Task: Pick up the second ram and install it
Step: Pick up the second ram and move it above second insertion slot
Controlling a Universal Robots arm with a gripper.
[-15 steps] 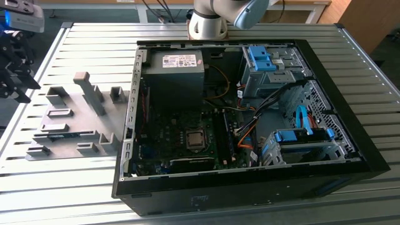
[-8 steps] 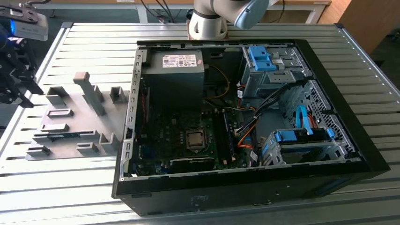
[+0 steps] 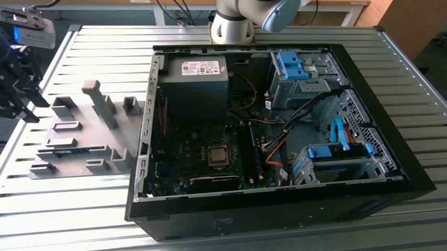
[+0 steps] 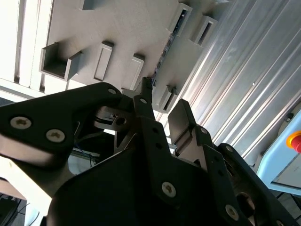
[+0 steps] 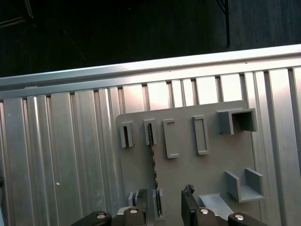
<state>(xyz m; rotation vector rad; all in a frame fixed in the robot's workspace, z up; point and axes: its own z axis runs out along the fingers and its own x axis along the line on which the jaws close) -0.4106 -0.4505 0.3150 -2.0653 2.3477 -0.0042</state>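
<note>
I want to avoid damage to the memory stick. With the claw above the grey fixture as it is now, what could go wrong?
1. The second ram stands on edge, nearer one finger of the open claw than the other; closing might push it sideways.
2. The grey blocks that hold it lie close to the fingertips, so a descent may strike them.
</note>
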